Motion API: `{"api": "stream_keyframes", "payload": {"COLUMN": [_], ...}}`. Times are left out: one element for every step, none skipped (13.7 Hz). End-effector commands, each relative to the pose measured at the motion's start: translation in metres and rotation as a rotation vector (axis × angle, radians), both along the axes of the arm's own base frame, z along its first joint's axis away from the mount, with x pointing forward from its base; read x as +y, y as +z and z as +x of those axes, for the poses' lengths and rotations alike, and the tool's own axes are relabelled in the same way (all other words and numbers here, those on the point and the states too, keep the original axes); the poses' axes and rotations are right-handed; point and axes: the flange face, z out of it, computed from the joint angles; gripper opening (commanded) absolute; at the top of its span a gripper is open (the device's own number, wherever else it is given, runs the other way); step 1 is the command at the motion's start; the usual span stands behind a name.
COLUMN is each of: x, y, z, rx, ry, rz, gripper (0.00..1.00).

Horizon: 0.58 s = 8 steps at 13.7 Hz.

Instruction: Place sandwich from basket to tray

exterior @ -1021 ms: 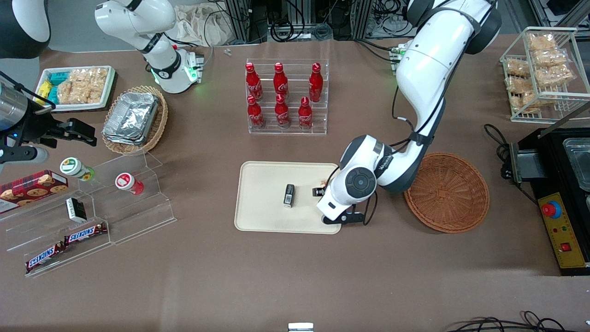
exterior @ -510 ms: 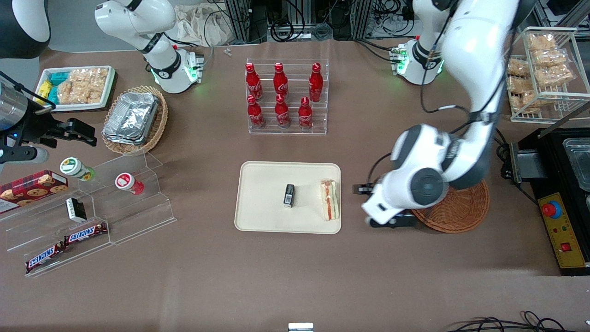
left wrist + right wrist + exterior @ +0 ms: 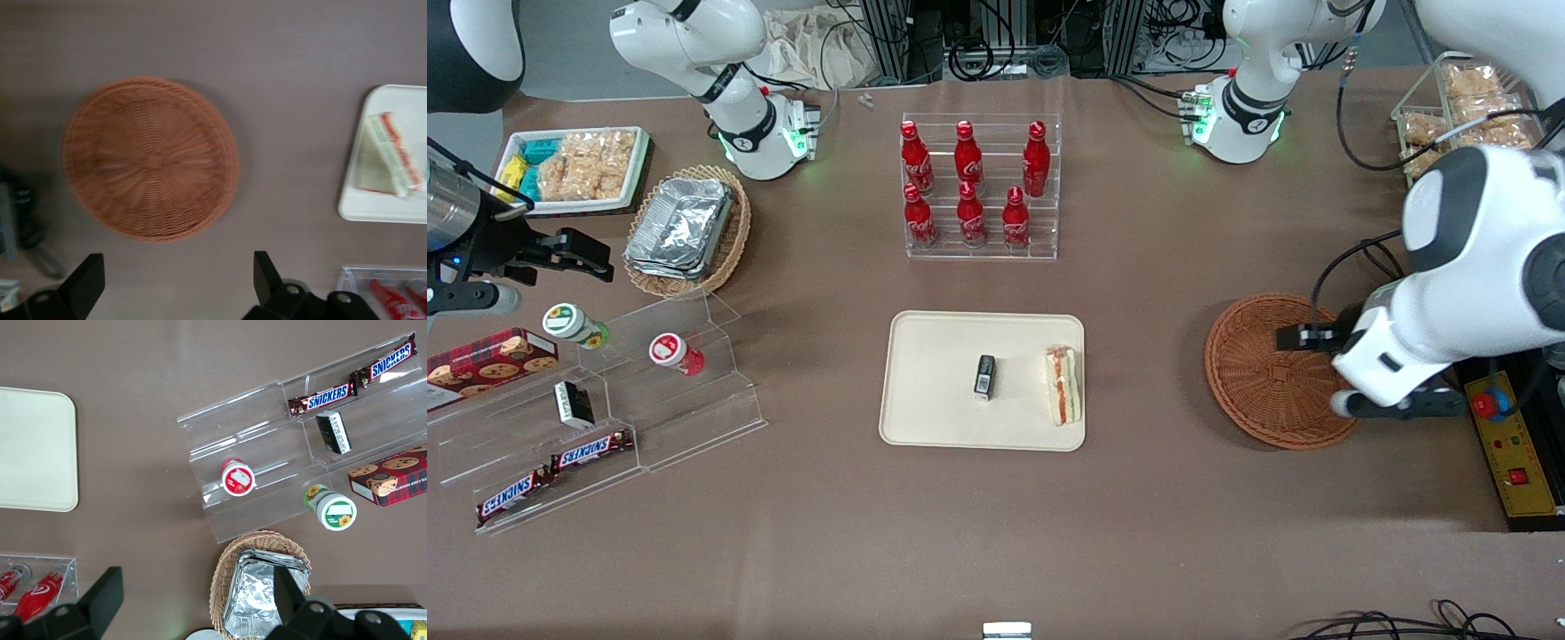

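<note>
Lying on the large cream-beige rectangular tray [image 3: 943, 373], the triangular white-bread sandwich with red and green filling [image 3: 1064, 385] is resting at the tray's edge toward the working arm's end of the table, beside a small black packet [image 3: 984, 376] sitting near the tray's middle. The round reddish-brown woven wicker basket [image 3: 1267, 369] is sitting on the brown table [image 3: 996, 533], well apart from the tray toward the working arm's end. The left arm's gripper [image 3: 177, 283] is hanging above the basket's rim with its black fingers [image 3: 87, 283] spread apart, gripping nothing.
</note>
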Motion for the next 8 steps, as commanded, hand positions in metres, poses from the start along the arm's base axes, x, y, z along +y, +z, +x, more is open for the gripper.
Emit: {"api": "stream_keyframes", "payload": {"x": [0.041, 0.052, 0.057, 0.058, 0.058, 0.058, 0.058, 0.059], "y": [0.008, 0.013, 0.013, 0.013, 0.012, 0.012, 0.013, 0.013], "z": [-0.006, -0.007, -0.006, -0.006, -0.006, -0.006, -0.006, -0.007], "rx": [0.014, 0.007, 0.007, 0.008, 0.009, 0.009, 0.008, 0.011], "ry": [0.113, 0.150, 0.156, 0.152, 0.150, 0.145, 0.135, 0.108], "rz": [0.067, 0.070, 0.071, 0.070, 0.072, 0.072, 0.070, 0.066], "gripper": [0.99, 0.99, 0.99, 0.99, 0.99, 0.99, 0.99, 0.99]}}
